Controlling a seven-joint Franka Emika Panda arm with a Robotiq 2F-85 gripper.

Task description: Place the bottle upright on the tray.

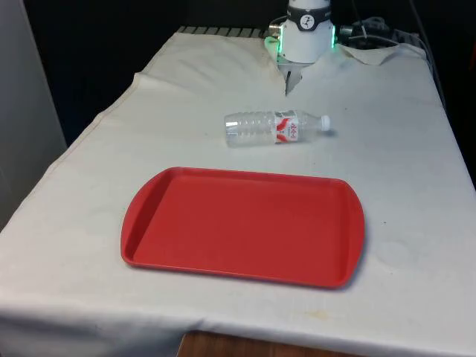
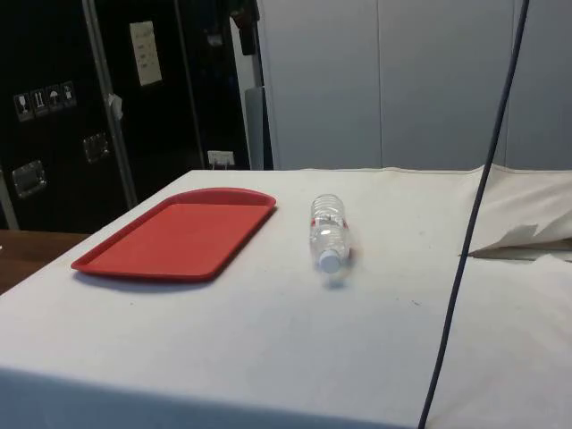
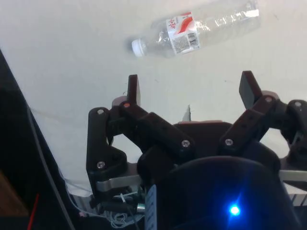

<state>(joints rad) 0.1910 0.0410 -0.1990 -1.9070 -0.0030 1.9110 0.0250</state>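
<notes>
While I look across the table in the front view, the bottle [image 1: 275,128] lies on its side on the white cloth, beyond the far edge of the red tray [image 1: 243,227] and apart from it. Its long axis runs roughly parallel to that far edge, white cap toward the front view's right.

From the side view I see the bottle [image 2: 329,234] end-on, cap toward the camera, just beside the tray [image 2: 179,238] but not touching it.

Through the wrist view, the gripper [image 3: 189,89] hangs well above the cloth with its jaws spread wide and nothing between them — the bottle [image 3: 196,28] lies out ahead of the fingertips [image 3: 133,88], clear of them. Its length runs nearly in line with the gap from finger to finger, so I judge the wrist must turn about a quarter before descending — otherwise the fingers would straddle the bottle lengthwise rather than across its body.
</notes>
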